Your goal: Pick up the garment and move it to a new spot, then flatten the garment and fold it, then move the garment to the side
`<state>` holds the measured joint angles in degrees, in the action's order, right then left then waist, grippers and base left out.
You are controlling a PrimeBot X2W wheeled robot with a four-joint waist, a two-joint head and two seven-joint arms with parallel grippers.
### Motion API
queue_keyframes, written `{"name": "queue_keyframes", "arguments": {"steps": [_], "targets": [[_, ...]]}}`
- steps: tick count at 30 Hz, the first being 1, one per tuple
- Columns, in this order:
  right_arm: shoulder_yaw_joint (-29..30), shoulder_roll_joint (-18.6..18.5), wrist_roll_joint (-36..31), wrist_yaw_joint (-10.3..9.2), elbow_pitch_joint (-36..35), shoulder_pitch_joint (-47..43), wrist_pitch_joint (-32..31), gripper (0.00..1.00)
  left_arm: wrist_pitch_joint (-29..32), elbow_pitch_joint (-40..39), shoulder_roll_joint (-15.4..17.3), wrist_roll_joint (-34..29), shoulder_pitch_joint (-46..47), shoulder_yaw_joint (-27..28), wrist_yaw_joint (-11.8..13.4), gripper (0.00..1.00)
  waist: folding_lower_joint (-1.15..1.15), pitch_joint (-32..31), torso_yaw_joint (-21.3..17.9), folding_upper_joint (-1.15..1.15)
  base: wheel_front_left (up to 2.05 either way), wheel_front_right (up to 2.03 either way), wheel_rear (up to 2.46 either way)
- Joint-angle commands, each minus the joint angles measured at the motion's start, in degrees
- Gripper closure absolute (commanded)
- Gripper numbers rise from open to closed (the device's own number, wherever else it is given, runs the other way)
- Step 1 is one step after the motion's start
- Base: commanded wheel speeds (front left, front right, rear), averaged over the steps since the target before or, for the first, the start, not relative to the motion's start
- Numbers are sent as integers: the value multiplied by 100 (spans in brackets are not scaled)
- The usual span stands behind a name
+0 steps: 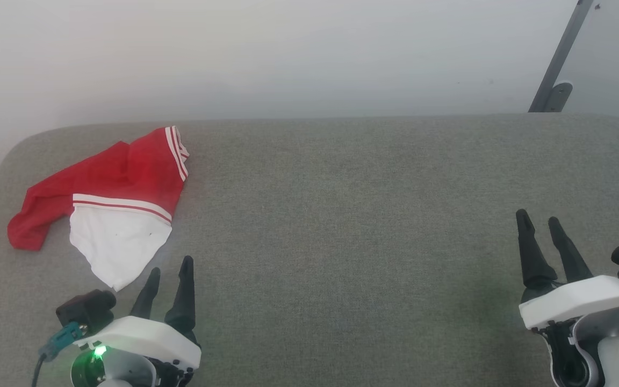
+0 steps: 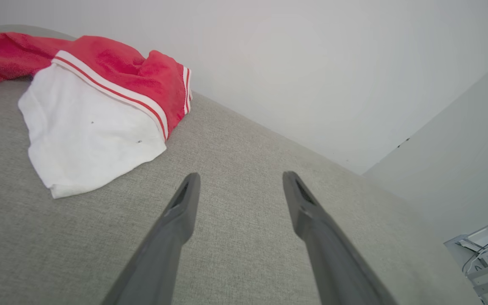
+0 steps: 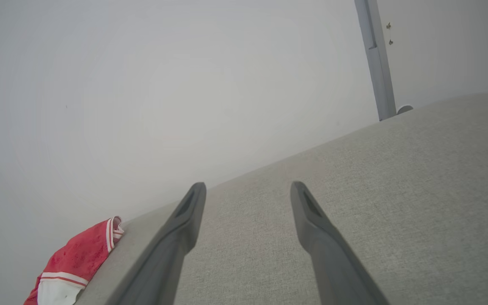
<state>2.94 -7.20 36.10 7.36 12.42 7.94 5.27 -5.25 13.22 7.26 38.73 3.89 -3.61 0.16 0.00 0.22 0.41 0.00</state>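
Head view, garment: the garment (image 1: 110, 199) lies crumpled at the far left of the grey surface (image 1: 342, 215). The red part is towards the wall (image 1: 288, 54), the white end points back at me, and a striped band runs between them.
Head view, left pincer: my left pincer (image 1: 170, 266) sits low left, fingers apart, nothing between them. The tips are just short of the white corner, not touching it.
Head view, right pincer: my right pincer (image 1: 537, 217) is at the lower right, fingers apart and empty, well apart from the cloth.
Left wrist view, what I see: my two fingers are spread over bare grey surface. The garment (image 2: 100, 114) is up to their left, white flap nearest, red bunched behind it, one striped hem turned up at the far side.
Right wrist view, what I see: fingers spread here too, bare surface under them. A scrap of the garment (image 3: 79, 262) shows far off at the lower left, near the surface's far edge.
Step in hand: by my reckoning the very first one, the pick-up. Nothing is lifted, flattened or folded.
Next move: the left arm's job, I'd say, since it's the near one. Swing the tips left and forward onto the white flap or the striped band, come down, and close on a pinch of cloth.
Watch for: thin fabric on a soft surface. Too shallow and I pinch air; too deep and I may press into the surface itself.
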Motion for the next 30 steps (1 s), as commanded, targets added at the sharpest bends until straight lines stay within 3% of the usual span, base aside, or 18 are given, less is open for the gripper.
{"name": "queue_keyframes", "arguments": {"steps": [1,16,30], "targets": [[24,-9,-207,16,-102,132,59,0,-65,-93,68,-168,142,-48,45,0,0,0,1,0,0,0,0],[-5,29,-1441,17,-60,163,309,0,-314,-365,306,-1040,173,-494,359,0,0,-16,3,0,0,0,0],[29,80,-2017,18,-7,153,499,0,-498,-323,342,-1613,107,-605,412,0,0,-32,7,0,0,0,0]]}}
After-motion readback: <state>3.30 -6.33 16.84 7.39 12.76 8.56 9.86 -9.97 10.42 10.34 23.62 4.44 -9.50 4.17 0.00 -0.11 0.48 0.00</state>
